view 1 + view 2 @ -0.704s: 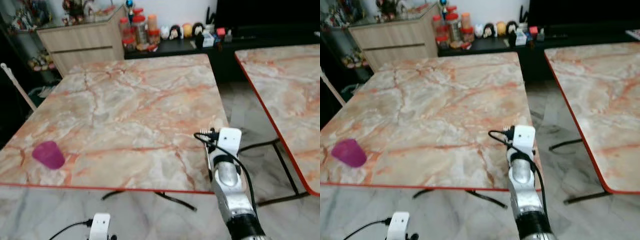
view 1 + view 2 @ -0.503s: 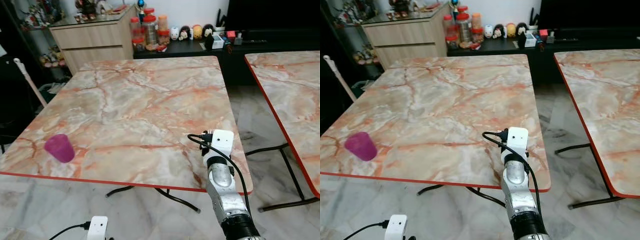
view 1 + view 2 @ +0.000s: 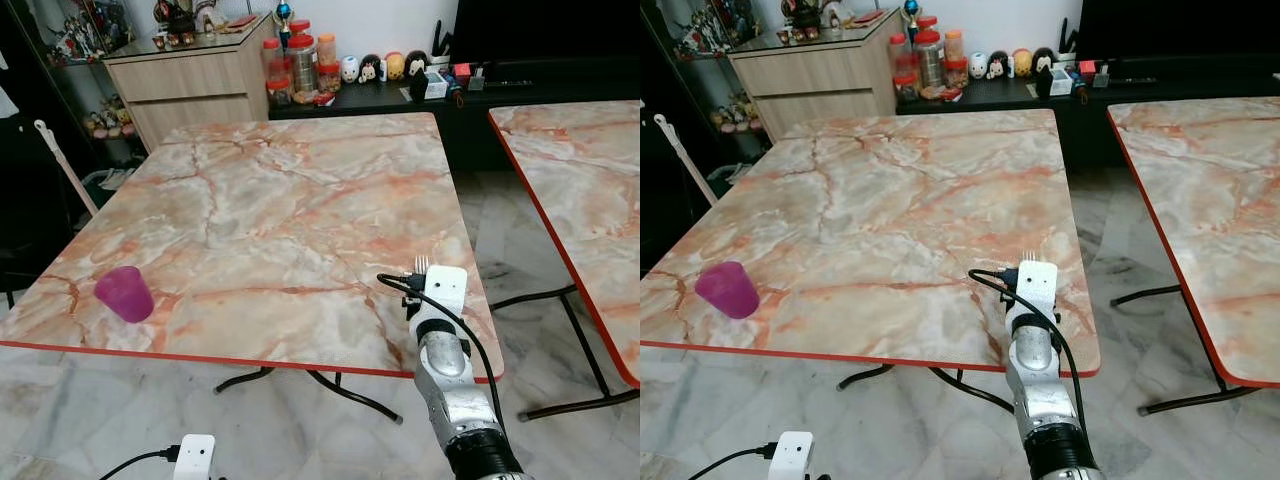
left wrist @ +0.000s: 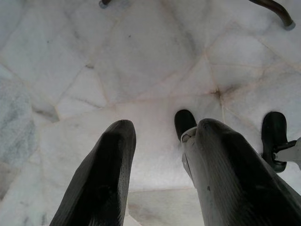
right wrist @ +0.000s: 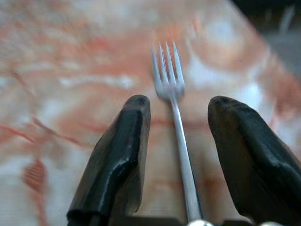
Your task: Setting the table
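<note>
Nearest, the left gripper (image 4: 160, 155) hangs over pale floor tiles, fingers apart and empty. Right gripper (image 5: 176, 141), at the near right edge of the marble table (image 3: 290, 210), has its fingers spread with a metal fork (image 5: 171, 89) lying between them; the fork is not clamped. Purple cup (image 3: 124, 293) stands upright at the near left corner, well apart. Second table (image 3: 580, 170) stands right. Farthest, a wooden cabinet (image 3: 190, 85) and jars (image 3: 300, 65) line the wall.
</note>
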`<state>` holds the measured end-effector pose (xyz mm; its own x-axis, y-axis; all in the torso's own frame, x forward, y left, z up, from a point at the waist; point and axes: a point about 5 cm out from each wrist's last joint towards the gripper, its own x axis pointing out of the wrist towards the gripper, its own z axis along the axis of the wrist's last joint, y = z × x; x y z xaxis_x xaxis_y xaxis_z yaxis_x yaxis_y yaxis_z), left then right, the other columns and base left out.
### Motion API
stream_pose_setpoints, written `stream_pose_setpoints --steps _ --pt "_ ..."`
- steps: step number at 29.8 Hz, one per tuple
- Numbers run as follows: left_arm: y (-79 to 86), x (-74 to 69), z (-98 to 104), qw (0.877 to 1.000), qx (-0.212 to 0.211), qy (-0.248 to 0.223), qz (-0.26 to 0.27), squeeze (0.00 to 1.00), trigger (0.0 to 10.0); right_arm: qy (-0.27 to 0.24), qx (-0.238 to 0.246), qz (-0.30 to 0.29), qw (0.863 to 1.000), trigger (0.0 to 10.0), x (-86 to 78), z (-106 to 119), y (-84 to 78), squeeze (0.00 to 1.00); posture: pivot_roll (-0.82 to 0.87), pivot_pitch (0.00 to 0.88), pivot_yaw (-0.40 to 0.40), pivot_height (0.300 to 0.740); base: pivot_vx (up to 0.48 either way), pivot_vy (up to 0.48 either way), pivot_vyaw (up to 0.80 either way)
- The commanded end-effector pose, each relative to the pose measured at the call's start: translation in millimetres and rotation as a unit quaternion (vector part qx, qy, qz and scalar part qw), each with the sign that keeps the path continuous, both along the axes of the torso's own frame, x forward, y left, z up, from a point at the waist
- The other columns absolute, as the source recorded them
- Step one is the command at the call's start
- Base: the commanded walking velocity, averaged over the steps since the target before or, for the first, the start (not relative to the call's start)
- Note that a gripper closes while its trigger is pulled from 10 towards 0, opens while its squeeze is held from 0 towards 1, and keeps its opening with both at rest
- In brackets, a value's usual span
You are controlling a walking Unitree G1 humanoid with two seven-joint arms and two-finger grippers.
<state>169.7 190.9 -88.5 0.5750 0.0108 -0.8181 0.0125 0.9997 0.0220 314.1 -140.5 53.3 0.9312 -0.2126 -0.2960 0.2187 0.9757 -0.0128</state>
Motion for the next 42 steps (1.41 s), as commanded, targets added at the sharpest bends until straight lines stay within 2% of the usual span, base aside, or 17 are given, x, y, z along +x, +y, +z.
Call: stream_pose_setpoints --steps 1,5,27,42 --pt "4.9 0.2 1 1.000 0.006 0.002 -0.001 0.00 10.0 0.007 0.007 0.000 1.000 10.0 3.0 1 4.1 0.00 -0.10 0.000 0.099 0.740 0.000 0.000 0.00" --pt "4.2 -0.3 0 1.000 0.004 0.002 0.003 0.00 10.0 0.003 0.004 0.003 1.000 10.0 6.5 6 5.5 0.00 -0.10 0.000 0.096 0.740 0.000 0.000 0.00" --pt "4.9 -2.5 -1 1.000 0.000 0.006 0.005 0.00 10.0 0.023 0.005 -0.025 0.999 10.0 7.1 2 -1.1 0.00 -0.09 0.006 0.101 0.740 0.000 0.000 0.00" --pt "3.3 -4.2 -2 1.000 -0.004 0.013 0.001 0.00 10.0 0.053 0.010 0.000 0.999 10.0 12.9 -6 3.9 0.00 -0.09 0.000 0.098 0.740 0.000 0.000 0.00"
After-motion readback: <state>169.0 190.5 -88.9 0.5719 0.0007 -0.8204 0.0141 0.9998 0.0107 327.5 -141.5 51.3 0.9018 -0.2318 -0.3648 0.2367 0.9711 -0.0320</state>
